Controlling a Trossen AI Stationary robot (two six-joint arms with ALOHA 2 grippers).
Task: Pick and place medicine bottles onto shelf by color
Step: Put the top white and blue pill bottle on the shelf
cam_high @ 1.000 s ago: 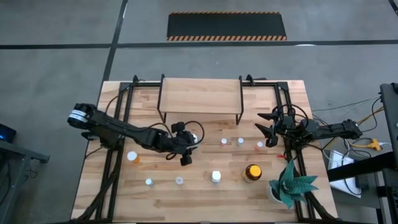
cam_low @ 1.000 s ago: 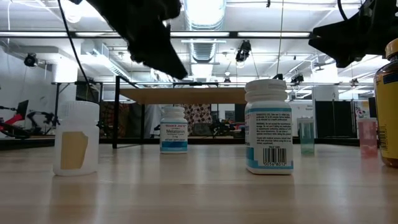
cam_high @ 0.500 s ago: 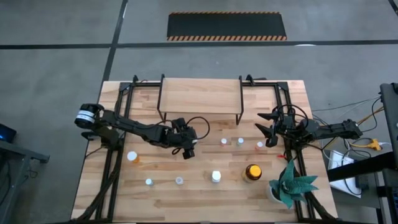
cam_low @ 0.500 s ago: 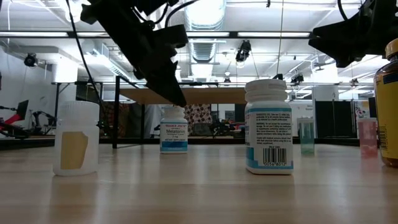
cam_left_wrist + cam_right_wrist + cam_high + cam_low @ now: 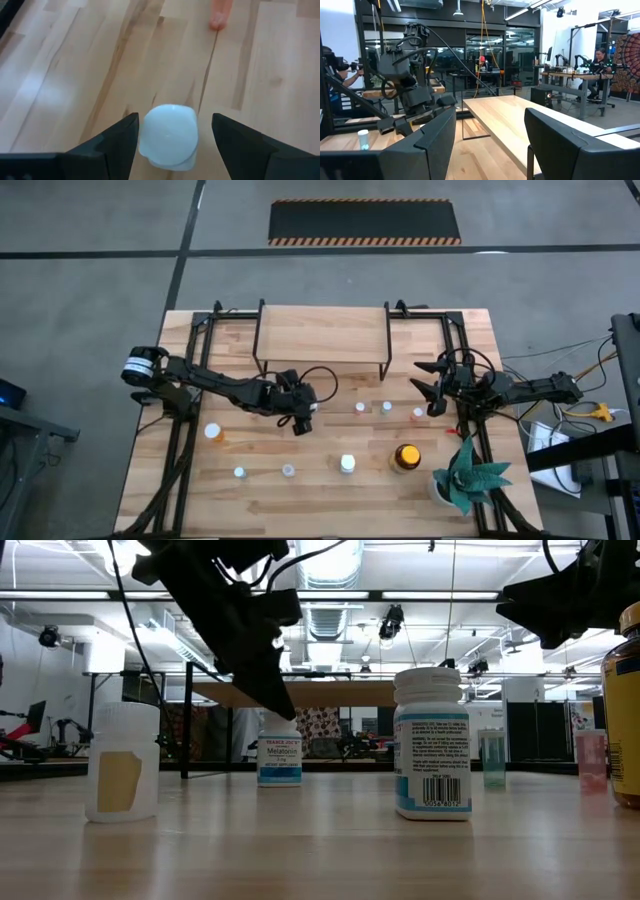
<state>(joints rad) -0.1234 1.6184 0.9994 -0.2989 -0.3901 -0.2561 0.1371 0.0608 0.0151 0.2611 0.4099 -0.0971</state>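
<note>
In front of the shelf [image 5: 322, 338], the left gripper [image 5: 300, 423] hangs with its fingers [image 5: 122, 136] spread wide on either side of a white-capped medicine bottle [image 5: 168, 136] that stands upright on the table [image 5: 320, 490], a gap showing only on the right side of the cap. The right gripper [image 5: 432, 392] waits off the shelf's right front corner, jaws apart and holding nothing. Other bottles stand farther out from the shelf: small vials [image 5: 372, 409] toward the right gripper, and an amber bottle [image 5: 406, 457] beside a green spiky plant [image 5: 468, 477].
</note>
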